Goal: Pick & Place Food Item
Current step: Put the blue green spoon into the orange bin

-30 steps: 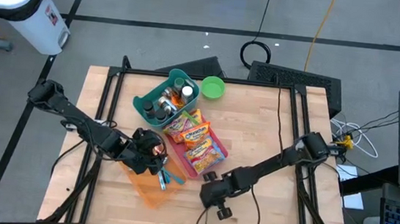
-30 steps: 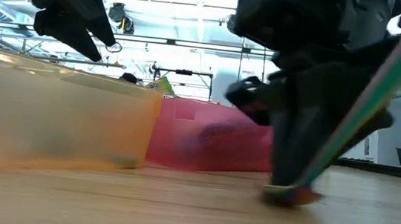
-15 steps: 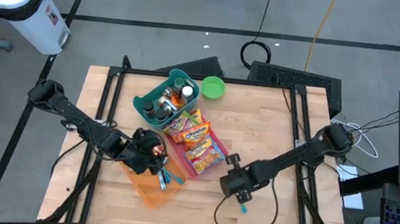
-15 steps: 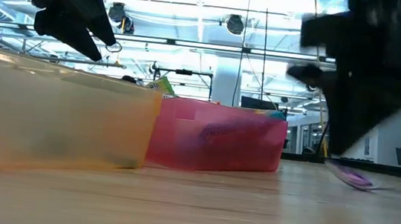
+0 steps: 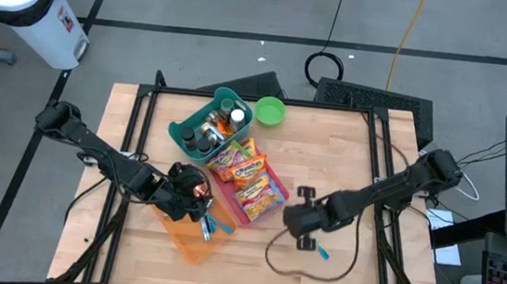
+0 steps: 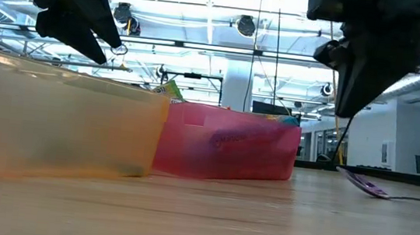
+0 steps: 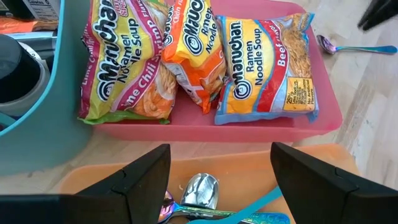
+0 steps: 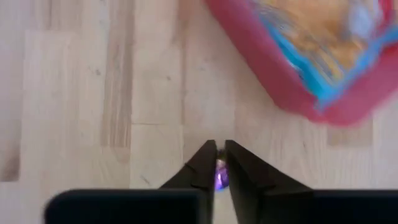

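On the wooden table [image 5: 346, 151], the right gripper [image 5: 300, 223], closed and empty, hovers over a spoon [image 6: 366, 183]; descending closed could knock it away.

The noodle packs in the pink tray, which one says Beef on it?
The ramen pack at the pink tray's end nearest the spoon on the table. It has blue edges and "Beef" down its side; the other two are pink-green and orange.

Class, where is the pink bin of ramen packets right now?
In the high view, the pink bin sits near the table's middle, between the teal bin and the orange bin, left of the right end effector.
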`<action>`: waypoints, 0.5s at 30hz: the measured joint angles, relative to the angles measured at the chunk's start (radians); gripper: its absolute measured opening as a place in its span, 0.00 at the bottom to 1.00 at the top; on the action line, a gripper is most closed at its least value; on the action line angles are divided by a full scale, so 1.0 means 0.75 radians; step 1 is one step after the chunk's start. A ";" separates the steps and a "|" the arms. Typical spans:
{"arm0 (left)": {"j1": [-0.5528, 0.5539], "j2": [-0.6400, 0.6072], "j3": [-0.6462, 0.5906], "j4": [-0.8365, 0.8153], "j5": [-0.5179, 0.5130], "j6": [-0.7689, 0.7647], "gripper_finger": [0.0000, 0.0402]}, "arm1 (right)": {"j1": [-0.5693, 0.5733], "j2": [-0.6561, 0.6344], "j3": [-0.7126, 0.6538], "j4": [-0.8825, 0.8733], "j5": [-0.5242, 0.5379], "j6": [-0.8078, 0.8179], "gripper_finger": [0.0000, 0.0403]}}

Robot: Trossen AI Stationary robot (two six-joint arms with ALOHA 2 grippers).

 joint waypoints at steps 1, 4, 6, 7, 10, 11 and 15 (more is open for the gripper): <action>0.001 0.000 0.000 0.000 0.000 0.000 0.70 | -0.014 -0.029 -0.011 -0.011 -0.026 0.039 0.07; 0.000 0.000 0.000 0.000 0.000 -0.001 0.70 | -0.041 -0.150 -0.125 0.052 -0.055 0.135 0.18; 0.000 0.000 0.000 0.000 0.000 -0.001 0.70 | -0.051 -0.241 -0.243 0.170 -0.058 0.201 0.28; -0.003 0.000 0.000 0.000 0.001 -0.001 0.70 | -0.052 -0.284 -0.313 0.235 -0.058 0.228 0.33; -0.003 0.000 0.000 0.000 0.001 0.000 0.70 | -0.052 -0.376 -0.535 0.449 -0.063 0.258 0.48; -0.003 0.000 0.000 0.000 0.001 0.001 0.70 | -0.053 -0.395 -0.603 0.542 -0.065 0.259 0.53; 0.005 0.000 0.000 0.003 -0.004 0.007 0.70 | -0.082 -0.411 -0.836 0.929 -0.098 0.280 0.64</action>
